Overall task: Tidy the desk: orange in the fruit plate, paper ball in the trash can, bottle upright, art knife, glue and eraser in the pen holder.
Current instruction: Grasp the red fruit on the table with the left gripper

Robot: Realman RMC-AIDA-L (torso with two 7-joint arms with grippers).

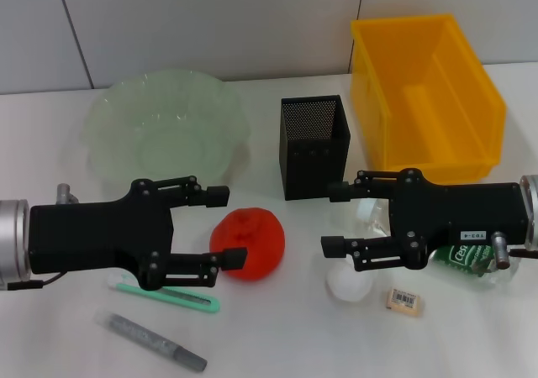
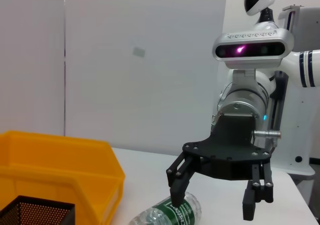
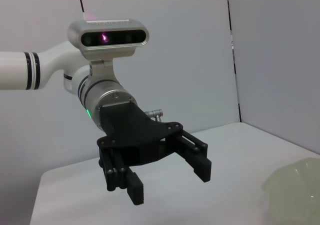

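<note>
On the white worktop, my left tool (image 1: 223, 225), spread wide, flanks the round red-orange orange (image 1: 249, 242); I should centre it before squeezing, while my right tool (image 1: 338, 218) hangs spread.

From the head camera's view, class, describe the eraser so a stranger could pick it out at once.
Start at the yellow trash can at the back right and come toward the table's near edge, past the right pincer. The eraser lies there beside a white paper ball: a small beige block, the only thing with a barcode sticker.
</note>
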